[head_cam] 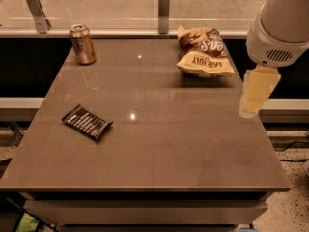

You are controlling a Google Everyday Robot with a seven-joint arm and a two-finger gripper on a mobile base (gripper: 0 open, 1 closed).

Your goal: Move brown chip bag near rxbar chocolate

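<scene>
Gripper [258,92] over table [169,149] right edge, openness not discernible; brown chip bag [205,52] near, left and beyond; rxbar chocolate [87,122] far left.

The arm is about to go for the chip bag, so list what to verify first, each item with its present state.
1. Brown chip bag found: lying at the far right of the table. Ok.
2. Rxbar chocolate found: flat on the near left of the table. Ok.
3. Gripper at the bag: it hangs by the table's right edge, nearer the camera than the bag and apart from it. Not ok.
4. Drink can off the route: it stands at the far left corner, away from the line from bag to bar. Ok.
5. Bag near bar: they lie across the table from each other. Not ok.
6. Bag sealed: cannot tell.
</scene>
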